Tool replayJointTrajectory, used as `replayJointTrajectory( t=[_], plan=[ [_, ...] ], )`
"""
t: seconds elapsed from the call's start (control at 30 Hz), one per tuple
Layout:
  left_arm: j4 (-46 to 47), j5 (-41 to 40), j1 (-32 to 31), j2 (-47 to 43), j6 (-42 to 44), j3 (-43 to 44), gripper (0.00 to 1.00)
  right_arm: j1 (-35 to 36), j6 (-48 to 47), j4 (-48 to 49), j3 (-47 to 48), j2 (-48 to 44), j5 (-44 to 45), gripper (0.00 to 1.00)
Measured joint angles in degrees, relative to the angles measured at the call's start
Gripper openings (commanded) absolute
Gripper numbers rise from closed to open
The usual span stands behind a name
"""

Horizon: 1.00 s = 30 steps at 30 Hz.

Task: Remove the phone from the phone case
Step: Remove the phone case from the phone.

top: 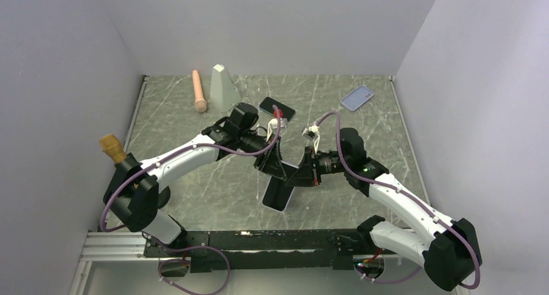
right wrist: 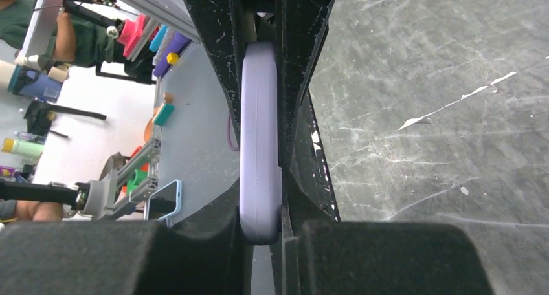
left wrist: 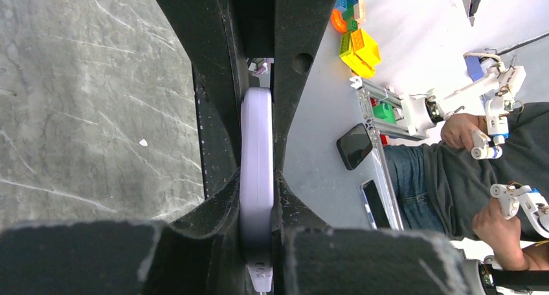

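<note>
A phone in a lavender case (top: 277, 193) hangs tilted above the middle of the table, dark screen up. My left gripper (top: 274, 167) and right gripper (top: 299, 176) both clamp its upper end from opposite sides. In the left wrist view the case's lavender edge (left wrist: 257, 172) sits tight between my left gripper's (left wrist: 257, 101) black fingers (left wrist: 213, 114). In the right wrist view the same edge (right wrist: 260, 159) is pinched in my right gripper (right wrist: 260, 81). The phone looks seated in the case.
A second black phone (top: 277, 109) lies behind the grippers. A loose lavender case (top: 357, 98) lies at the back right. A pink cylinder (top: 199, 91) and a pale wedge (top: 223, 88) stand at the back left. A tan object (top: 113, 148) is at the left wall.
</note>
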Motion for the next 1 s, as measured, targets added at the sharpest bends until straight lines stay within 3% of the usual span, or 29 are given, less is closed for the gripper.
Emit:
replayJointTrajectory(
  t=[0.07, 0.13, 0.27, 0.3, 0.37, 0.5, 0.57, 0.73, 0.87, 1.0],
  plan=[
    [0.0, -0.1, 0.0, 0.0, 0.0, 0.0, 0.0, 0.0, -0.2, 0.1, 0.0, 0.2, 0.0, 0.24],
    [-0.1, -0.2, 0.1, 0.0, 0.0, 0.0, 0.0, 0.0, -0.3, 0.2, 0.0, 0.5, -0.1, 0.25],
    [-0.4, -0.6, 0.2, 0.0, 0.4, 0.0, 0.0, 0.1, -0.5, 0.6, 0.0, 1.4, -0.1, 0.0],
    [-0.7, -0.6, 0.3, 0.0, 0.2, 0.0, 0.0, 0.3, -0.6, 0.9, 0.0, 1.5, -0.1, 0.0],
    [-1.3, -0.6, 0.4, 0.0, 0.1, 0.0, 0.19, 0.7, -0.7, 1.3, 0.0, 1.8, 0.2, 0.0],
    [-2.6, -1.7, 1.0, -0.2, -0.1, 1.1, 0.73, 1.0, 1.9, 5.0, -1.7, 0.9, 3.3, 0.0],
    [-2.0, -2.7, 1.7, -1.7, -1.1, 1.3, 0.86, 1.0, 4.6, 8.4, -4.4, -0.7, 6.7, 0.0],
    [0.0, -12.9, 5.5, -12.4, -4.8, -0.7, 0.96, 0.3, 12.4, 16.7, -6.4, -1.5, 11.8, 0.0],
    [2.8, -24.0, 8.5, -25.0, -10.6, -6.5, 0.94, -1.6, 18.7, 22.2, -5.7, 0.0, 14.0, 0.0],
    [5.5, -31.6, 8.5, -32.9, -16.0, -12.0, 0.95, -3.6, 28.2, 33.9, -5.7, 4.6, 12.8, 0.0]
  ],
)
